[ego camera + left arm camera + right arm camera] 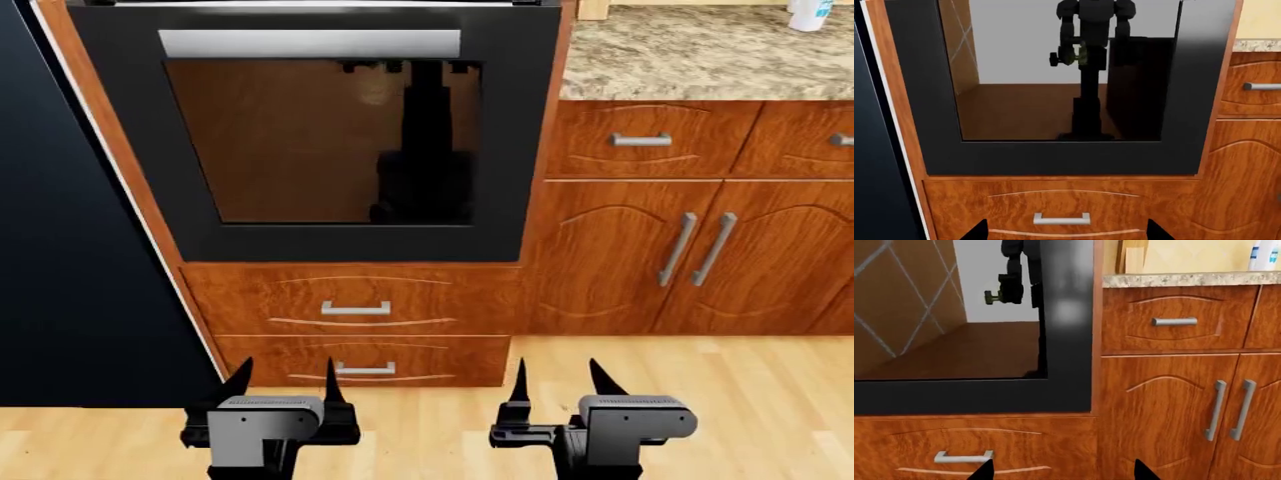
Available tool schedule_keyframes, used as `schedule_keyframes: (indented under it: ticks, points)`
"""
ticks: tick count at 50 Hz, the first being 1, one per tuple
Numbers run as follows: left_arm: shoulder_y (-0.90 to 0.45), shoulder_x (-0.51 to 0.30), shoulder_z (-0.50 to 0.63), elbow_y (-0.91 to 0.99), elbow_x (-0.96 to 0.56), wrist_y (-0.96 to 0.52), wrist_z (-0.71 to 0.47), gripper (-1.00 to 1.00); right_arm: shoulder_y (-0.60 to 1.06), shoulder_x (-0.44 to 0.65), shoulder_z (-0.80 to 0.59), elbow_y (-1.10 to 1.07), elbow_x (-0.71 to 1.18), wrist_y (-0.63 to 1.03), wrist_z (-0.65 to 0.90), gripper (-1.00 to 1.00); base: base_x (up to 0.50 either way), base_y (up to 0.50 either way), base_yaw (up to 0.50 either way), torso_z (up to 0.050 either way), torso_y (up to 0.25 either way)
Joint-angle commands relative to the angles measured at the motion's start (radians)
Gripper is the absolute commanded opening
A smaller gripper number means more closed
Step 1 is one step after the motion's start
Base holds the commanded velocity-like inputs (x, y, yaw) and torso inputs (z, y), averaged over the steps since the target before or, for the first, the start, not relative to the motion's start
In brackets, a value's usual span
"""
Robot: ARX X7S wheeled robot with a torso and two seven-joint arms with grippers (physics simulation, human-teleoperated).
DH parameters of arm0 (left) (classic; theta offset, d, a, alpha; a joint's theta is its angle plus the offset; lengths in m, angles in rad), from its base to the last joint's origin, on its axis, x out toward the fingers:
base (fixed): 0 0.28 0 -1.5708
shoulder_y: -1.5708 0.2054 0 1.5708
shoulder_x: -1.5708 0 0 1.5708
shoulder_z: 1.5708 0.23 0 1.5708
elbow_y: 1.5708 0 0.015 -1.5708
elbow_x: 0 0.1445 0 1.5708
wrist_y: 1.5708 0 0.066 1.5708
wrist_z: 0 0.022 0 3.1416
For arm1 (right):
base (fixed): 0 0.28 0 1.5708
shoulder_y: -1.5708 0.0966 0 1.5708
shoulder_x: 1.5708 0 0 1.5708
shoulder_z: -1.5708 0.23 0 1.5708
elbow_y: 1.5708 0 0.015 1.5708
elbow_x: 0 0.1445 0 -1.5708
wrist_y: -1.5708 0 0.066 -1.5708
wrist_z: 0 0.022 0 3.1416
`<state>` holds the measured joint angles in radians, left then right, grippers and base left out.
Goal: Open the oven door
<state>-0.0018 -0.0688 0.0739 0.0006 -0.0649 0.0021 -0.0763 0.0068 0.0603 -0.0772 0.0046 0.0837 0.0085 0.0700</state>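
I'm at the approach: both grippers, left and right, fingers spread and empty, must reach the closed oven door (handle up top).

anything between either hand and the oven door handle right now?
Nothing visible. Both hands, left and right, hang open and low in front of the drawers, and the space up to the oven door is free. Its handle runs along the top edge, well above both hands.

Bright even light, sharp, reflective glass
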Motion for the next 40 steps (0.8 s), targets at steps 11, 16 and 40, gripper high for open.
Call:
schedule_keyframes:
  ticks: [11,16,40]
  points:
    - [0.001,-0.025,0.037,0.005,-0.030,0.004,-0.024,1.00,-0.029,0.050,-0.052,-0.064,0.042,-0.056,-0.029,1.00,0.34,-0.26,0.00,0.000,0.000]
    - [0.000,-0.030,0.044,0.002,-0.035,0.008,-0.030,1.00,-0.029,0.056,-0.059,-0.061,0.035,-0.061,-0.018,1.00,0.50,-0.02,0.00,0.000,0.000]
    - [-0.002,-0.052,0.069,0.011,-0.057,0.008,-0.054,1.00,-0.021,0.072,-0.081,-0.072,0.084,0.006,-0.003,1.00,0.43,-0.22,0.00,0.000,0.001]
